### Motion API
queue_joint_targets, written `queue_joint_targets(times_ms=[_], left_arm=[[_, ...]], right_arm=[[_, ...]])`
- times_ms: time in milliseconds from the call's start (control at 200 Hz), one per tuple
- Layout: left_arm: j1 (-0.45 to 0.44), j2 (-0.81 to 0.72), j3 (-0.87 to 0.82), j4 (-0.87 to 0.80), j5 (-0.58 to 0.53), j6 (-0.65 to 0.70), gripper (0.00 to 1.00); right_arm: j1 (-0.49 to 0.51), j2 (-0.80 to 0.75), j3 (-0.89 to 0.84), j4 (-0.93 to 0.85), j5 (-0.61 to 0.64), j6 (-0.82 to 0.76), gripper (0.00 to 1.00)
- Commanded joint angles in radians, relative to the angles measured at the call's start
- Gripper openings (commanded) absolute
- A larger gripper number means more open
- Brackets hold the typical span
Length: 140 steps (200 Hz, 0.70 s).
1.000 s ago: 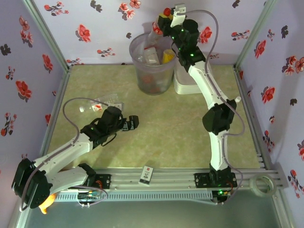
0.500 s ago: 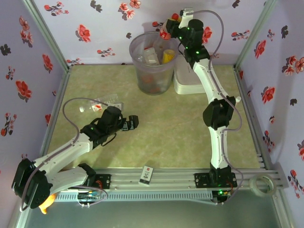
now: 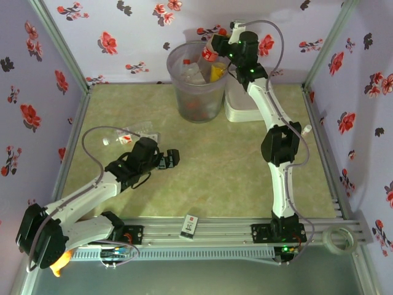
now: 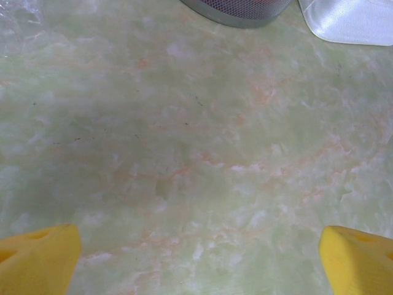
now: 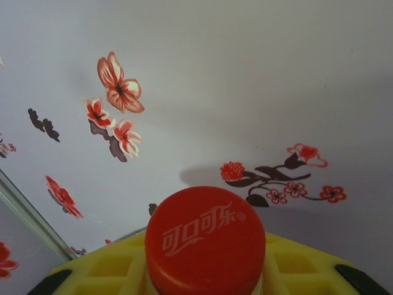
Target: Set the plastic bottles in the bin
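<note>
One bottle (image 3: 210, 54), red cap (image 5: 206, 241) reading 可口可乐 in white, sits gripped in the right hand (image 3: 218, 45), cap toward its wrist camera; left hand (image 4: 196, 258) wide.

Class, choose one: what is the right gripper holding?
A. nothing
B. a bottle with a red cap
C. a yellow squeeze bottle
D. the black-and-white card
B: the right wrist view shows the red-capped bottle clamped between the yellow fingers of the right gripper, close to the rim of the bin.
</note>
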Motion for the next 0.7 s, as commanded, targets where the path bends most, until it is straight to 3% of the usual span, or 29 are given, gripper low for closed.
queue_joint_targets(times_ms=[0,235,460,530,605,695], left_arm=[[0.01,0.016,0.009,0.033,0.0,-0.005,1.0],[0.009,0.033,0.015,0.049,0.005,-0.005,1.0],[0.01,0.035,0.017,0.049,0.006,-0.002,1.0],[0.01,0.035,0.015,0.052,0.006,-0.002,1.0],[0.01,0.038,0.016,0.059,0.007,-0.002,1.0],[0.009,0.045,0.017,0.066,0.009,-0.004,1.0]], right_arm=[[0.004,0.028,-0.057,-0.122,-0.052,0.034,0.18],[0.013,0.034,-0.089,-0.168,-0.105,0.084,0.24],[0.016,0.003,-0.044,-0.248,-0.111,0.065,0.44],[0.017,-0.022,-0.016,-0.262,-0.098,0.044,0.43],[0.023,-0.038,0.028,-0.294,-0.07,0.004,0.34],[0.029,-0.054,0.052,-0.295,-0.051,-0.032,0.3]])
